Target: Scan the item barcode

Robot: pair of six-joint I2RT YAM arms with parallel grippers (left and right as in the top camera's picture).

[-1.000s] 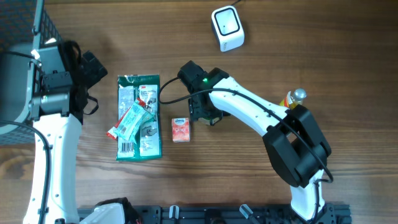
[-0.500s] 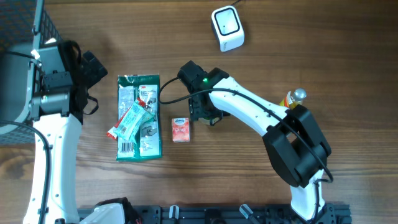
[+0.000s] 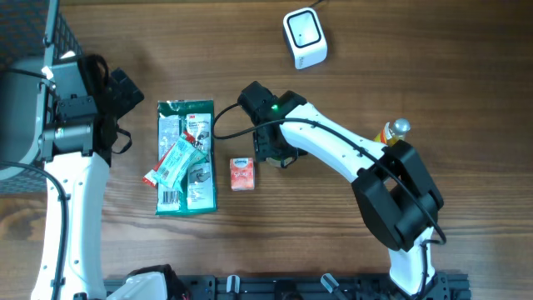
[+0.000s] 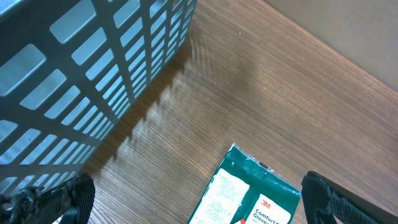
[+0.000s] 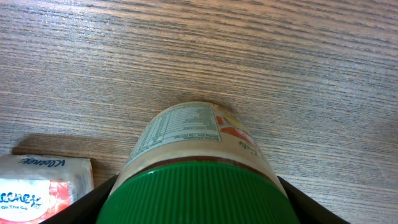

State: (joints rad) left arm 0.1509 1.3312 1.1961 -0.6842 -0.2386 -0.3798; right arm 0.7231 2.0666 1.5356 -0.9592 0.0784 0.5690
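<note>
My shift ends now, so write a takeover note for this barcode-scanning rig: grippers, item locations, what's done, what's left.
Left gripper: open, empty, beside the basket.
Right gripper: around the green lid of the jar, next to the tissue pack; grip not confirmed.
Scanner: across the table, well apart from the jar.
Done: right gripper is at the jar.
Left: secure it, lift, present its barcode to the scanner.

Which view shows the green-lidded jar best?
Right wrist: the jar, with its green lid and printed label, sits at the bottom centre of the frame. Overhead, the right gripper hides nearly all of it. The left wrist view does not show it.
</note>
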